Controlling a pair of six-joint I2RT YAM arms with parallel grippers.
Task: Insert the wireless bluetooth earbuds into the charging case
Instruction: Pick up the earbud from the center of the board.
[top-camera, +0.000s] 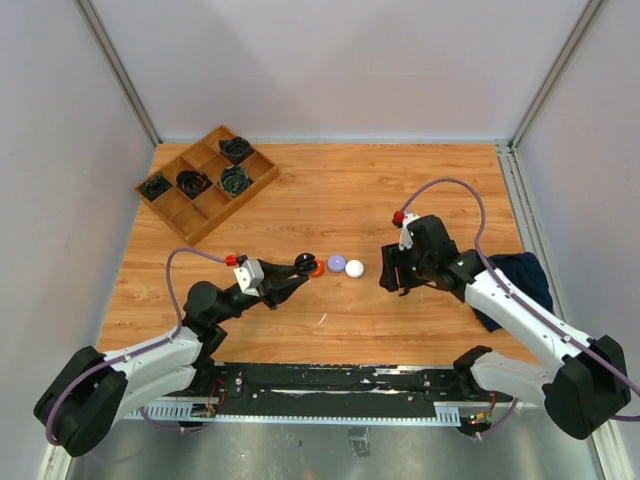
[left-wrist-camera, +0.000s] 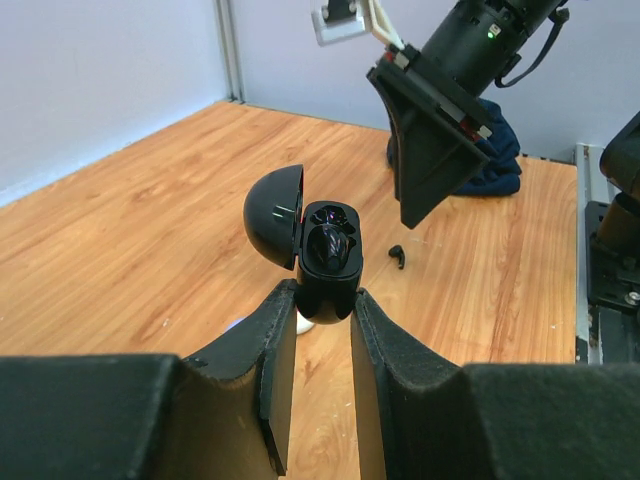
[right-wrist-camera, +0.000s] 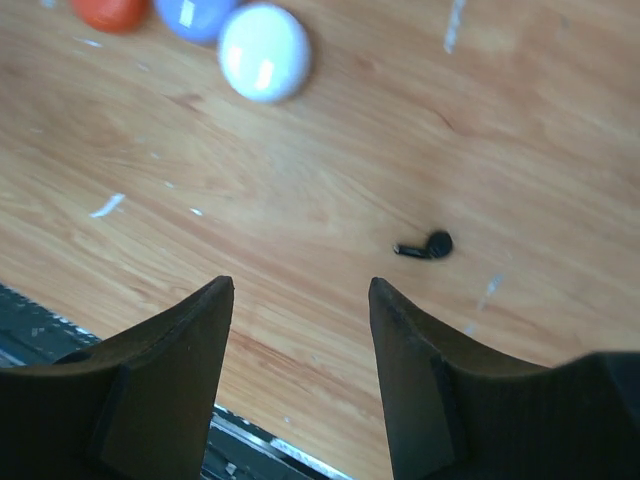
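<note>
Just beyond R claw (right-wrist-camera: 300, 285) (spread): black earbud (right-wrist-camera: 428, 244); L claw (left-wrist-camera: 323, 305) pinches case (left-wrist-camera: 328, 258).

Bare tabletop (right-wrist-camera: 330, 170) around loose black earbud (right-wrist-camera: 430, 243), three round cases (top-camera: 337, 263) clustered well apart, left hand (top-camera: 303, 265) beside them

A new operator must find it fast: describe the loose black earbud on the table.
On the wooden table, find the row of three: orange case, purple case, white case. Past the white end, near the open right gripper, the black earbud lies alone on bare wood. It is tiny and stemmed, unlike the smooth round cases.
</note>
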